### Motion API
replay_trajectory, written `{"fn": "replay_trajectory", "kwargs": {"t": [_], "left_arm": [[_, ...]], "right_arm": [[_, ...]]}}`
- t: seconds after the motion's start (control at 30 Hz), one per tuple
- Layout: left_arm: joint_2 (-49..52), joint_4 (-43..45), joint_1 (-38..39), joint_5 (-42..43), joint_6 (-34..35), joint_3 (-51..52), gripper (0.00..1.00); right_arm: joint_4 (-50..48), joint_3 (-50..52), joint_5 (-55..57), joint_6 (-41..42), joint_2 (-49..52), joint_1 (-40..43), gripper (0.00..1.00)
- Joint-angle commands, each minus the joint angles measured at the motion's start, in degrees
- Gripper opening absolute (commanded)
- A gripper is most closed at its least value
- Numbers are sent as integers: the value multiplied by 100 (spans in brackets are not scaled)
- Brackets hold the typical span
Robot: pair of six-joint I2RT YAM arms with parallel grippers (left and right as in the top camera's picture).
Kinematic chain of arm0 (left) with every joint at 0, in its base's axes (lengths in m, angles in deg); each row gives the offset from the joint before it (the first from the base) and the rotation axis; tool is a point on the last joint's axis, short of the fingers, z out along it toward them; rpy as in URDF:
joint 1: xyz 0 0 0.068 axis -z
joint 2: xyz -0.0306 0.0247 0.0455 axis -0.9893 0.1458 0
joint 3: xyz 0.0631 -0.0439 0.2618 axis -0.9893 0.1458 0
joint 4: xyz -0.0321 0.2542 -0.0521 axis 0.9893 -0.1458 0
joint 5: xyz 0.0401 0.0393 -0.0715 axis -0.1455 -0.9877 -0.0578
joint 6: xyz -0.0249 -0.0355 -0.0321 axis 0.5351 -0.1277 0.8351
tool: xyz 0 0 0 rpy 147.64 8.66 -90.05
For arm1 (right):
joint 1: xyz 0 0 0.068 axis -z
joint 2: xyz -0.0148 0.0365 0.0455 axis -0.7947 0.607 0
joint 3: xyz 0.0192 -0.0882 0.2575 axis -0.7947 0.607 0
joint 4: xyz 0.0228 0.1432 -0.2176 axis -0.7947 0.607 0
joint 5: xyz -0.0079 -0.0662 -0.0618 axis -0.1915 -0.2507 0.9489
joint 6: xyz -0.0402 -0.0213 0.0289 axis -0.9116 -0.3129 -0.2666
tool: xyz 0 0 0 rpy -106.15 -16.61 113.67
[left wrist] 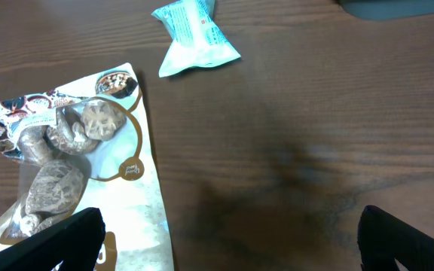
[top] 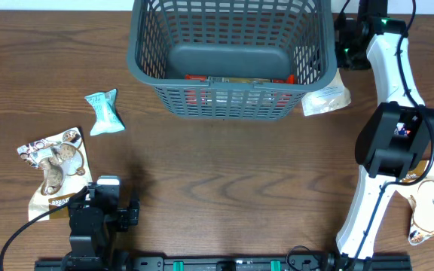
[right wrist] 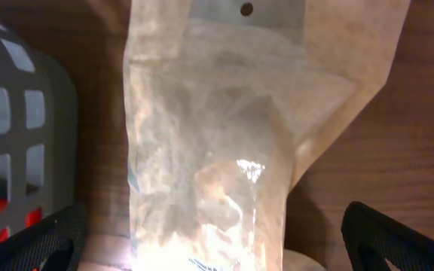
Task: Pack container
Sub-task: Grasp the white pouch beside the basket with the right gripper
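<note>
The dark grey slatted container (top: 138, 56) stands at the back centre, with a red-orange pack (top: 236, 79) lying in it. A pale translucent snack pack (top: 326, 99) lies on the table against its right side. My right gripper (top: 344, 53) is open, hovering over this pack (right wrist: 202, 150) with a finger on each side (right wrist: 217, 245); the container wall (right wrist: 21, 143) is at the left. My left gripper (top: 100, 207) is open and empty (left wrist: 228, 241), beside a mushroom snack pack (left wrist: 59, 150). A teal pack (left wrist: 194, 34) lies beyond it.
The mushroom pack (top: 55, 162) and the teal pack (top: 104, 111) lie on the left of the brown wooden table. Another beige snack pack (top: 428, 209) lies at the right front beside my right arm (top: 390, 143).
</note>
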Motion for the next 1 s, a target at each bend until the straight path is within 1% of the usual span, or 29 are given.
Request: {"fn": "replay_trajectory", "kwargs": {"t": [0.0,0.23,0.7,0.9,0.93,0.97], "left_arm": [[-35,-22,24,-4,74,-35,99],[-35,-22,24,-4,76,-35,99],[-35,-20,24,-4,76,-35,99],[-35,-20,24,-4,76,-35,99],[-35,-20,24,-4,76,-35,99],[-35,-20,24,-4,76,-35,99]], "right_arm": [[59,66,289,-81,52,-37,99],[17,302,470,-83,52,-37,99],[-890,1473,461,-83,52,-44,99],[-1088,1679,417,-85,52,-55,99],[-1099,1679,398,-85,52,-55,98],[-1110,1679,369,-85,52,-55,93]]}}
